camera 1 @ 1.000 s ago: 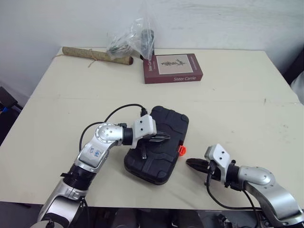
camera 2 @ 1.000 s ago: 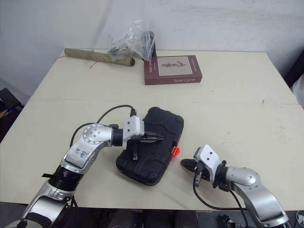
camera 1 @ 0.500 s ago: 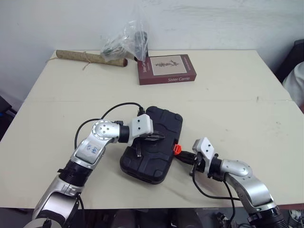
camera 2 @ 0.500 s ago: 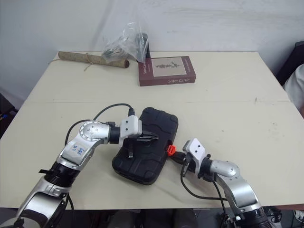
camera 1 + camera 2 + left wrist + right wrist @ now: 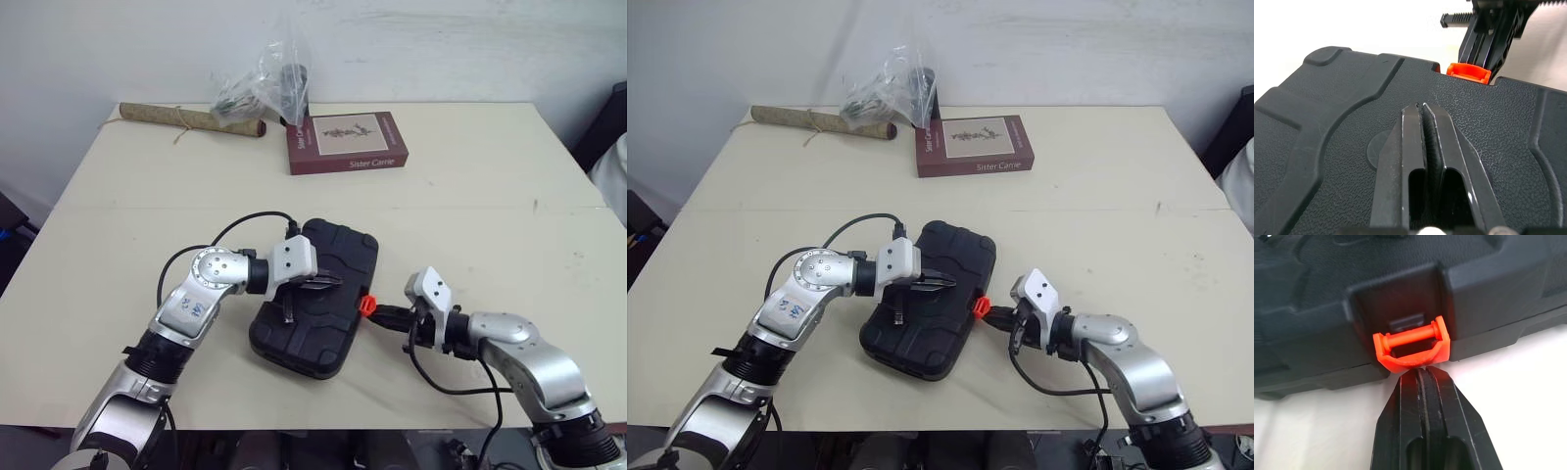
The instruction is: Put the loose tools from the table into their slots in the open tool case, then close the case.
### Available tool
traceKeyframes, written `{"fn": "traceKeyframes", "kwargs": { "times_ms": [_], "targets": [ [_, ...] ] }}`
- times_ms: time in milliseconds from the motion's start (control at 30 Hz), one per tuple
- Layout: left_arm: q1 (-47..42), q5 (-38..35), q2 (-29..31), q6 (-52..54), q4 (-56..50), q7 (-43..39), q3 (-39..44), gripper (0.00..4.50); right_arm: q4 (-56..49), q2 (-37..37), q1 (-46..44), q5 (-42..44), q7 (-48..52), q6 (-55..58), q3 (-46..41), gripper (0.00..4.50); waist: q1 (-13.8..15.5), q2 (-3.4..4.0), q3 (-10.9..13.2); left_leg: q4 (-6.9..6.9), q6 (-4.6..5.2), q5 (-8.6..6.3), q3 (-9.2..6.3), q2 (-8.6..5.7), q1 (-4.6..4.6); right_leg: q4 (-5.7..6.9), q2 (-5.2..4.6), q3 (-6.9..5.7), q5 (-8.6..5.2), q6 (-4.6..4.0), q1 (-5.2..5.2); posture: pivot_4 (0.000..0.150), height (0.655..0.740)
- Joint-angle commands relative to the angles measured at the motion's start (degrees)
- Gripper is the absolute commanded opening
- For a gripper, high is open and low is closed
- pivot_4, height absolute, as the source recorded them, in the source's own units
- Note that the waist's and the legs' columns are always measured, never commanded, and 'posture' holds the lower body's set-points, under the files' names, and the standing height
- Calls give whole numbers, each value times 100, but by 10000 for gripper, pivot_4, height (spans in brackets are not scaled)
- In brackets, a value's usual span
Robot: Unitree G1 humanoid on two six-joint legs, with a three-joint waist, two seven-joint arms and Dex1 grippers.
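My right end effector [image 5: 1422, 373] is clenched with nothing between its fingers, the two black tips pressed together into one blunt point that touches the lower lip of the orange latch [image 5: 1411, 345]. That latch sits in a recess on the side wall of the tool case [image 5: 343, 250], on the side facing my right arm, and it appears to hang out from the wall rather than lie snapped flat, so I judge the fastening step is the one in hand. My left end effector [image 5: 1421, 105] is likewise closed on nothing, lying tips-down on the textured lid near its middle, where it can act as a hold-down. The tool case itself is a black moulded shell with its lid already down, lying near the front edge of the table [image 5: 490, 215], between my two arms. It looks rigid and fairly heavy for its kind, with a pebbled surface that should not slip much under my left tips. The latch is the delicate part: thin plastic on a small hinge bar, likely springy, so I should push on its broad lip, not pinch it. If I push too hard sideways, the whole case may slide. Well apart, at the far edge, lie a book [image 5: 348, 142], a plastic bag [image 5: 260, 83] and a brown roll [image 5: 186, 118].
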Motion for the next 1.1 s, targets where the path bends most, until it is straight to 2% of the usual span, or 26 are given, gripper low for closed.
{"fn": "traceKeyframes", "kwargs": {
  "times_ms": [33,233,400,467,533,633,667,733,767,867,1100],
  "targets": [
    [464,424,117,365,596,-210,-564,1027,-848,36,-463,636,176,116,-170,0,-12,2,-1,0,-1,-1,1,2,0,0,0,1,0,-1,0,1500,7400],
    [586,381,160,386,531,-161,-479,1027,-960,16,-764,1040,76,668,-339,0,-57,20,-21,-4,-7,-3,2,14,6,-2,7,1,0,-10,1,1500,7400],
    [703,-57,-36,-228,333,85,245,1027,-762,-430,-649,1068,251,640,-646,0,12,21,-43,-7,-3,-12,1,12,-1,-16,6,-3,-1,-10,3,1500,7400],
    [748,-349,13,-266,52,163,744,6515,-641,-562,-650,1175,261,482,-1098,6814,-14,16,-37,-7,2,-17,9,8,-3,-22,0,-2,0,-9,0,1500,7400],
    [846,-691,368,71,-291,42,1255,12853,-506,-956,-556,951,540,110,-1390,13432,-60,16,-6,-7,2,-17,15,11,-6,-20,1,-1,0,-8,-4,1500,7400],
    [1142,-1081,994,452,-635,-102,1941,27161,-131,-1530,-314,466,976,-696,-1681,29067,-113,9,30,-13,-6,-13,11,17,-9,-17,10,-9,-2,-12,-12,1500,7400],
    [1363,-1139,1288,574,-670,-117,2271,30457,132,-1706,-259,278,1142,-1107,-1816,32827,-124,-5,43,-15,-7,-12,11,18,-11,-16,10,-11,-2,-13,-13,1500,7400],
    [1804,-870,1796,586,-541,177,2890,40834,698,-1949,-197,62,1568,-1952,-2086,43600,-143,-12,62,-21,-10,-10,14,17,-12,-22,12,-20,-2,-13,-14,1500,7400],
    [2060,-660,2054,439,-354,323,3213,44165,986,-2034,-202,20,1756,-2295,-2214,45000,-147,-19,72,-22,-8,-11,19,15,-11,-24,11,-24,-2,-13,-15,1500,7400],
    [2844,-479,2568,-13,83,294,4065,44165,1895,-2428,-302,-428,2132,-3256,-2230,45000,-140,-25,112,-23,-2,-15,26,5,-12,-29,8,-54,1,-7,-19,1500,7400],
    [3449,-611,2562,-273,304,423,4927,44165,3266,-2545,-1284,-744,2184,-4014,-2016,45000,-81,-9,152,-21,-3,-24,5,-3,-28,-41,-31,-36,7,3,-20,1500,7400]
  ]
}}
